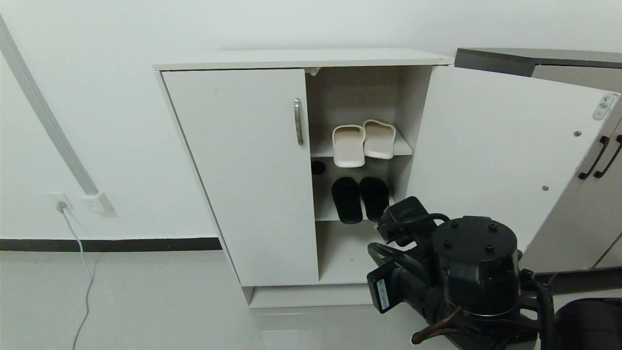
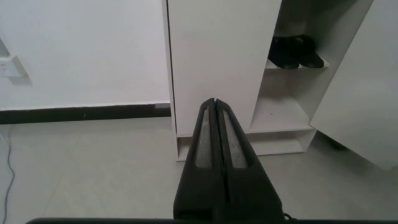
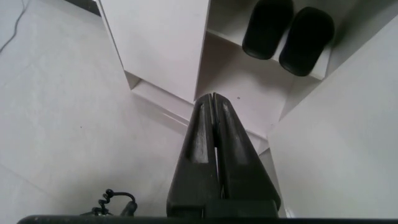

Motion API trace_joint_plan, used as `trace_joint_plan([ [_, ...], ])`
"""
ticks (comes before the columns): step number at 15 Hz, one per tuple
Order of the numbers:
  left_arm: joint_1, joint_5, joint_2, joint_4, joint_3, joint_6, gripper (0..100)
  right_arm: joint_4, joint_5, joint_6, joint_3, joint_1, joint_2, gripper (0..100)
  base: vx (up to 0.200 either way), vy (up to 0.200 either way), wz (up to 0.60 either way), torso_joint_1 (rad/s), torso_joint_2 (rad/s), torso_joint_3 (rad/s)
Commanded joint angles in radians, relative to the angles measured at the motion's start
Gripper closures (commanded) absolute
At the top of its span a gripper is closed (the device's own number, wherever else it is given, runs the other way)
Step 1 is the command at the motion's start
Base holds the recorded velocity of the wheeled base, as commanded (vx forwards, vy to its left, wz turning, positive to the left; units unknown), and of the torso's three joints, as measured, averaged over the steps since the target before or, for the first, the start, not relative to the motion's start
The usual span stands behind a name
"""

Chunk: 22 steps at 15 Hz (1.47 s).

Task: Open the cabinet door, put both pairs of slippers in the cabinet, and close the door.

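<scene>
You have the white cabinet (image 1: 291,57) against the far wall, with both pairs of slippers inside it. Its left door (image 1: 243,170) is shut and carries an upright metal handle (image 1: 298,121) at its right edge. The right door (image 1: 495,146) stands wide open, swung out to the right, with a catch plate (image 1: 602,106) at its top outer corner.

The cream slippers (image 1: 350,146) lie side by side on the upper shelf (image 1: 404,148), with one end hanging over the shelf's near edge. The black slippers (image 1: 347,199) lie side by side on the middle shelf (image 1: 323,214) right below them. A round hole (image 1: 318,167) shows in the back panel between the two shelves.

Your right gripper (image 3: 213,96) has its jaws pressed together, holding nothing. It points at the bottom compartment (image 1: 340,253), near the open door. A white label (image 1: 384,294) sits on the right arm, its print too small to read.

Your left gripper (image 2: 214,101) also has its jaws together and empty. It hangs over the pale floor (image 1: 146,311), apart from the cabinet, aimed at the foot of the shut left door.

On the left wall you have a socket (image 1: 59,201) with a grey cable (image 1: 85,272) plugged in and trailing to the floor. A black skirting strip (image 1: 112,244) runs along the wall's foot. To the right stands a grey cabinet (image 1: 559,63) with black handles (image 1: 602,155).
</scene>
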Motion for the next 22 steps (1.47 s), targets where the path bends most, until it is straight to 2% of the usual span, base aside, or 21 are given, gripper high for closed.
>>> trace_joint_plan([
  [1, 0.001, 0.000, 0.000, 0.000, 0.000, 0.000, 100, -0.007, 0.000, 0.001, 0.000, -0.001, 0.002, 100, 0.000, 0.000, 0.00, 0.000, 0.00, 0.000],
  [5, 0.000, 0.000, 0.000, 0.000, 0.000, -0.001, 100, -0.013, 0.000, -0.001, 0.005, -0.001, 0.004, 100, 0.000, 0.000, 0.00, 0.010, -0.18, -0.277],
  [9, 0.000, 0.000, 0.000, 0.000, 0.000, -0.001, 100, -0.013, 0.000, -0.001, 0.005, -0.003, 0.014, 100, 0.000, 0.000, 0.00, 0.040, -0.51, -0.369],
  [22, 0.000, 0.000, 0.001, 0.000, 0.000, -0.001, 100, -0.013, 0.000, 0.001, 0.008, -0.003, 0.016, 100, 0.000, 0.000, 0.00, 0.152, -0.48, -0.332],
])
